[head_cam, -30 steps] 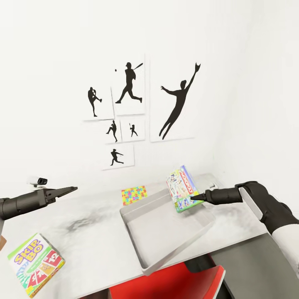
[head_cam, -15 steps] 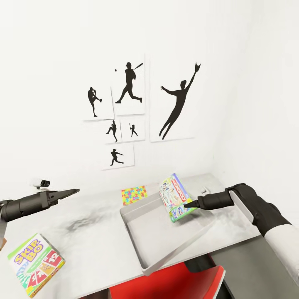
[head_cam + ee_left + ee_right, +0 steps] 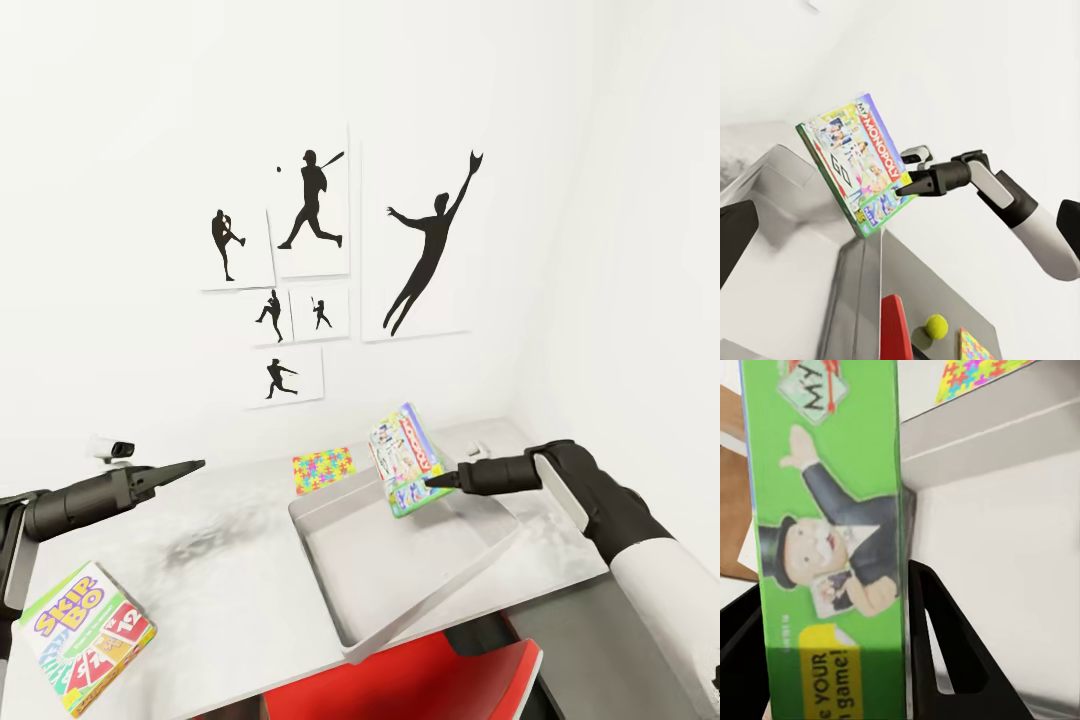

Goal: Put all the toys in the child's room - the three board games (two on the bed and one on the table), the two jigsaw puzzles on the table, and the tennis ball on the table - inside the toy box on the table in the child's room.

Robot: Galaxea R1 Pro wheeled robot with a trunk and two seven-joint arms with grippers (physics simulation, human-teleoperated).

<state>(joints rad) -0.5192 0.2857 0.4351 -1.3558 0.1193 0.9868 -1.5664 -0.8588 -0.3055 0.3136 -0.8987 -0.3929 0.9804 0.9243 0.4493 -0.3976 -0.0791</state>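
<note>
Green-edged printed Monopoly game box (image 3: 405, 460) is held upright-tilted above the see-through greyish plastic toy box (image 3: 420, 590), pinched at its lower corner by the right gripper (image 3: 432, 481); in the right wrist view the fingers (image 3: 945, 660) are clamped on the box's edge. The bin sits on the light grey desk top (image 3: 220, 560).

Risk, as judged: the grip is on one corner only, so the box could swivel or slip when lowered; released at this tilt, it could land leaning on the bin's far wall or rim rather than flat.

The left gripper (image 3: 190, 466) is held over the desk, apart from everything, nothing in it; fingers are wide open, far apart.

Nearby: a yellow-red-green Skip-Bo box (image 3: 85, 635) lies at the desk's near left corner, not yet binned. A thin multicoloured jigsaw board (image 3: 322, 469) lies just behind the bin. A small yellow-green ball (image 3: 937, 326) is seen in the left wrist view. A red chair (image 3: 420, 680) stands below the desk edge. Nothing blocks the bin's opening.
</note>
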